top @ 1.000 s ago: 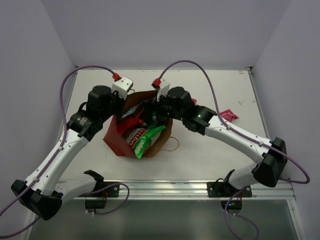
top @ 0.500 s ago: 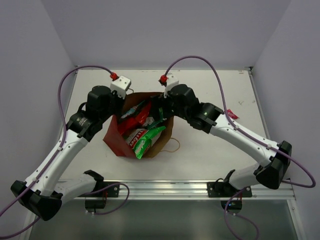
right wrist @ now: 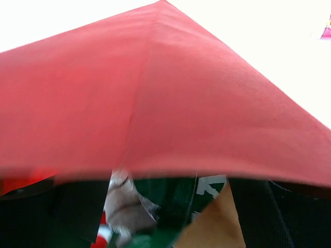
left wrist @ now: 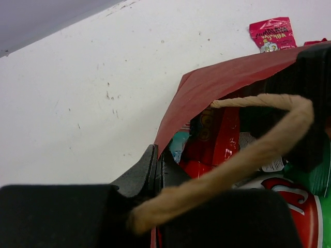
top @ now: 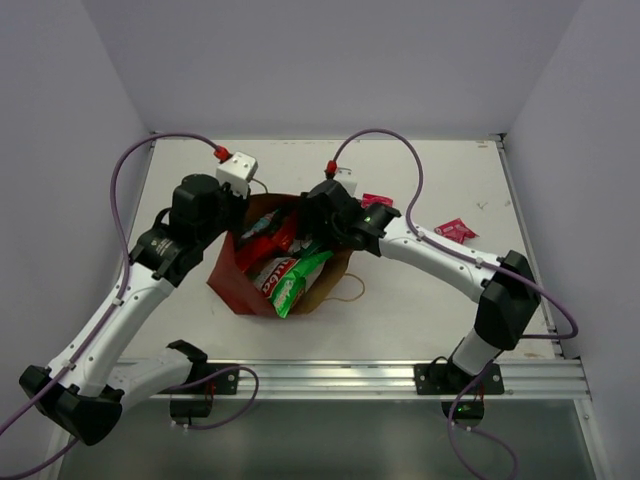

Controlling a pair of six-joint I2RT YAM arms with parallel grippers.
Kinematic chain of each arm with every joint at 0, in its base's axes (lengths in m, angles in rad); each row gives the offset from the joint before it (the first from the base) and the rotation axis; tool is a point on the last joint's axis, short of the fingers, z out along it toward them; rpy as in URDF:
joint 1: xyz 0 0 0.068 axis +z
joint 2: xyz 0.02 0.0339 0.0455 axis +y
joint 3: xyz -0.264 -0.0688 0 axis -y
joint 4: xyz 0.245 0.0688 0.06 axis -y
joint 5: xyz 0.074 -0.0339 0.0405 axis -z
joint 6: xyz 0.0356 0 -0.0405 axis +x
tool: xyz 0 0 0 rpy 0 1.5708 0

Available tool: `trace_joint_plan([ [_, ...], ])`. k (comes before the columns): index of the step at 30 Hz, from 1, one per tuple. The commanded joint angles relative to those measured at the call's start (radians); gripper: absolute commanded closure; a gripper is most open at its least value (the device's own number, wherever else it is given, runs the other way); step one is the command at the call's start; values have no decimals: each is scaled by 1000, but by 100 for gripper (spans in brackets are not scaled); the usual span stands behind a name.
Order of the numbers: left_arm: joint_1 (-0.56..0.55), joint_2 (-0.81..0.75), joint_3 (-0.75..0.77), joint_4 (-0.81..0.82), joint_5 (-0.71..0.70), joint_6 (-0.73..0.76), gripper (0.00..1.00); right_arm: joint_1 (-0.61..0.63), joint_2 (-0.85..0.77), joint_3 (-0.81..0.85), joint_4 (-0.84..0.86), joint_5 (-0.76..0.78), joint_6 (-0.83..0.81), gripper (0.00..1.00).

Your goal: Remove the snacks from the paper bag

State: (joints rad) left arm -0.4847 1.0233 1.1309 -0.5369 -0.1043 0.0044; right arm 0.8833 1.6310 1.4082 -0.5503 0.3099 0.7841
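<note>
Standing open at the middle of the table (top: 430, 300), between the two arms, the paper bag (top: 232, 285) was seen with its mouth turned up and tilted toward the near side. Several snacks were packed inside it: a green-white striped multipack (top: 293, 283) was poked out over the near rim, and red candy bags (top: 272, 236) were lodged behind it. The left gripper (top: 244, 214) was clenched on the far-left rim of the bag; in the left wrist view its fingers (left wrist: 147, 168) were pressed together on the reddish paper edge, and a twine handle (left wrist: 248, 154) was looped across just in front of them. The right gripper (top: 312, 228) was lowered into the bag's mouth from the right, with its jaws spread wide and nothing clamped between them; in the right wrist view the bag's red wall filled most of the picture, and green packaging was glimpsed between the dark fingers (right wrist: 279, 212). Two small red packets were laid out on the table, one (top: 456, 230) well to the right of the bag and another (top: 376, 200) just beyond the right arm.
</note>
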Motion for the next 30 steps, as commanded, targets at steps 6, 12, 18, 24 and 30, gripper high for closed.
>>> trace_joint_plan([
  [6, 1, -49, 0, 150, 11, -32, 100, -33, 87, 60, -30, 18, 129, 46],
  [12, 1, -48, 0, 152, -11, -29, 100, -32, 26, 95, 10, -21, 8, 100],
  [18, 1, -28, 30, 123, -86, -32, 100, -30, -95, 218, 17, -98, -135, 100],
  [24, 1, -6, 75, 94, -175, -46, 100, -30, -145, 406, -91, -190, -207, 100],
  [30, 3, 14, 96, 72, -259, -37, 100, -40, -256, 468, -112, -278, -276, 100],
])
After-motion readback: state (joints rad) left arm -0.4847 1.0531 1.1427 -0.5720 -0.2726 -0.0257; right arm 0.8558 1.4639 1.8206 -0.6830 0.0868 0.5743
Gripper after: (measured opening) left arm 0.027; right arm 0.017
